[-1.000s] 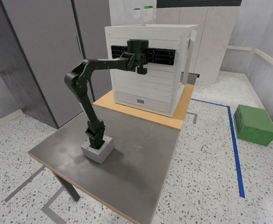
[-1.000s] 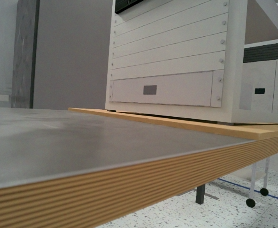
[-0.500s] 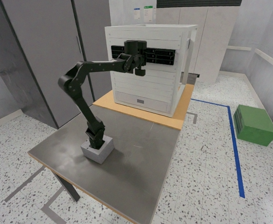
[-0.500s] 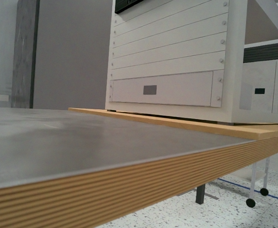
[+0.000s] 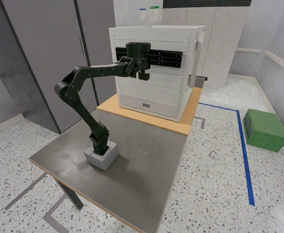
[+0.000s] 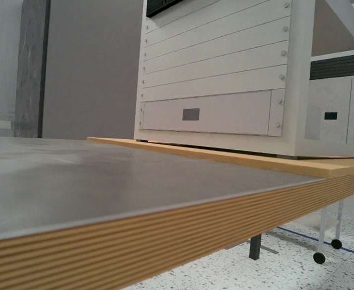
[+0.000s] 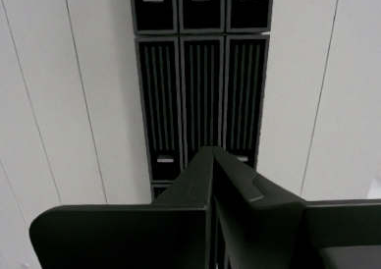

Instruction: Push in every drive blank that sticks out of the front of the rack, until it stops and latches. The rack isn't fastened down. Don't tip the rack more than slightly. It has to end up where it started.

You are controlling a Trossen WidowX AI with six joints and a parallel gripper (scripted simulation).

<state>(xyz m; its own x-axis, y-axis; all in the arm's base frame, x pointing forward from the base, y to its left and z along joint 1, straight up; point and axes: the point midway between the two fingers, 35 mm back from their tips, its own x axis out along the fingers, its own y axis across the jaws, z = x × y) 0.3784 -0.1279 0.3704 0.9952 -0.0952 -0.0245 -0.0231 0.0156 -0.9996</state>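
Note:
The white rack (image 5: 149,87) (image 6: 214,78) (image 7: 295,80) stands upright on a wooden board (image 5: 190,126) (image 6: 314,168). Black drive blanks (image 5: 171,54) (image 6: 160,5) (image 7: 156,95) fill a band across its upper front, in three rows that run up and down in the wrist view. My gripper (image 7: 210,154) (image 5: 146,61) is shut and empty. Its fingertips point at the middle row and overlap the lower end of one middle blank (image 7: 201,90) in the wrist view, hiding its light tab. I cannot tell whether they touch it, or which blanks stick out. The gripper hides part of the band in the top view.
The arm's grey base block (image 5: 102,156) is on the metal-topped table (image 5: 142,170) (image 6: 77,187). A tall grey cabinet (image 5: 44,50) (image 6: 89,62) stands left of the rack. A green box (image 5: 267,130) is on the floor to the right, beyond blue tape (image 5: 243,155).

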